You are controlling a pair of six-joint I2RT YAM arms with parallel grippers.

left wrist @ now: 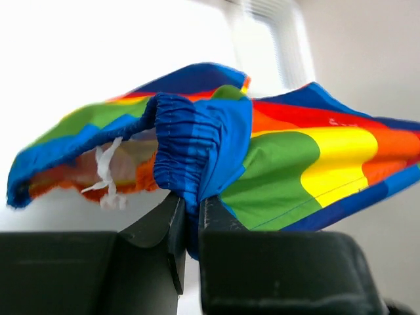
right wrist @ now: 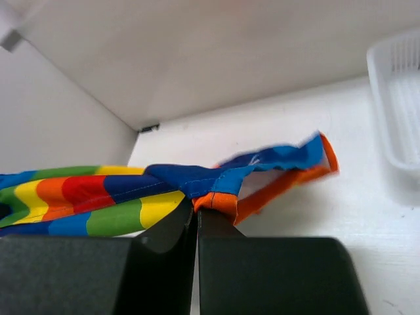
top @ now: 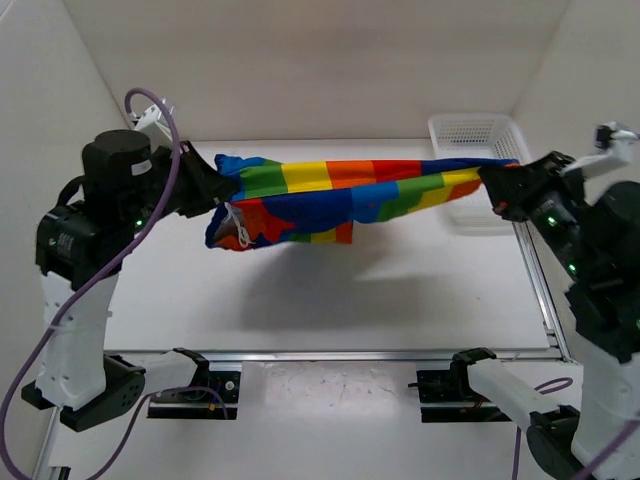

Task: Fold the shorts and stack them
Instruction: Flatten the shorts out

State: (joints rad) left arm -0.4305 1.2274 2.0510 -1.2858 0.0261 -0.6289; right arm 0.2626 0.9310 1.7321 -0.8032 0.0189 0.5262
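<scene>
The rainbow-striped shorts (top: 340, 195) hang stretched in the air between my two grippers, above the white table. My left gripper (top: 214, 186) is shut on the blue elastic waistband (left wrist: 190, 151); a white drawstring (left wrist: 105, 174) dangles beside it. My right gripper (top: 492, 188) is shut on the orange and blue hem of a leg (right wrist: 226, 197). The cloth sags a little at the left end, where the open waist shows its orange inside. In the wrist views the gripped cloth sits between the left gripper's jaws (left wrist: 190, 213) and the right gripper's jaws (right wrist: 197, 213).
A white plastic mesh basket (top: 470, 135) stands at the back right of the table, just behind the right gripper; it also shows in the right wrist view (right wrist: 397, 98). White walls close in the back and sides. A metal rail (top: 330, 355) runs along the near edge.
</scene>
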